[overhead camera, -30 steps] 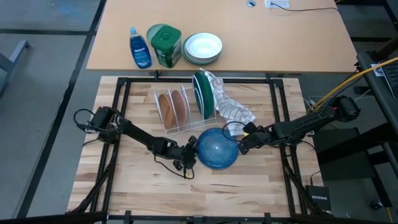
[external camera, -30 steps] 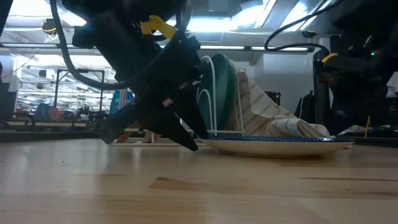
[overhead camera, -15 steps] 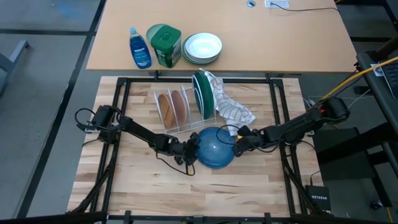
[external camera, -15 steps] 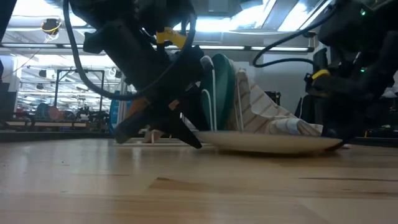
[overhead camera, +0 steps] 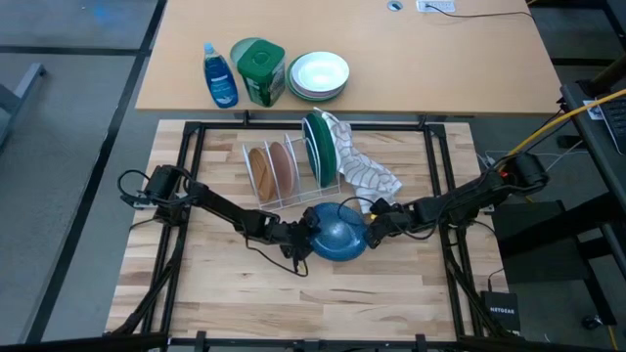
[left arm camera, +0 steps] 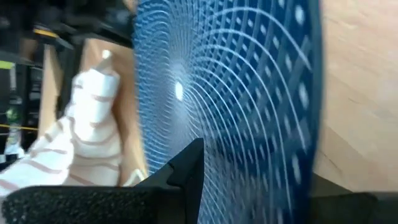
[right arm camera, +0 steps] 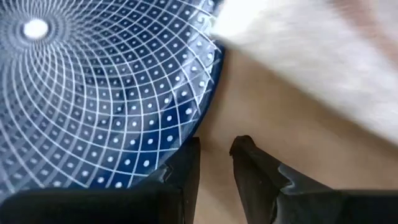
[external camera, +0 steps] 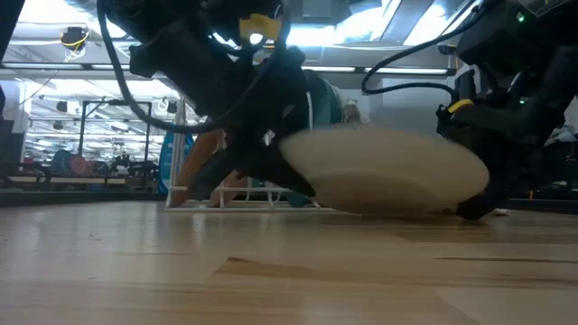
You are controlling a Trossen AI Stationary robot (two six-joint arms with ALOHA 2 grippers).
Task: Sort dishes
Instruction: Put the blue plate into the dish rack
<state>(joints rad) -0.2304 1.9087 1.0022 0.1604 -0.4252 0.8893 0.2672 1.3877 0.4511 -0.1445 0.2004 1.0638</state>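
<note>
The blue dish with a white grid pattern stands tilted on the wooden table between my two grippers; the low view shows its pale underside. My left gripper is shut on its left rim. My right gripper is part open at its right rim. Two brown plates and the dark green plate stand on edge in the wire rack just beyond. My left gripper pinches the dish's left rim between its two fingers, one finger on the patterned face and the other behind the dish. It comes slanting down from the table's left. The dish stands tilted, its raised underside toward the near edge. My right gripper's finger lies against the dish's right rim by its outer side, and nothing is between the fingers. It comes low from the table's right.
A striped cloth lies against the rack's right side, just behind my right gripper. On the far desk stand a blue bottle, a green canister and a stack of white bowls. Bare wood lies toward the near edge.
The blue dish lay flat on the table and has tipped up, its underside now facing the near edge. My right gripper has gone down, against the dish's right rim. My left gripper has stayed on the left rim and risen a little.
</note>
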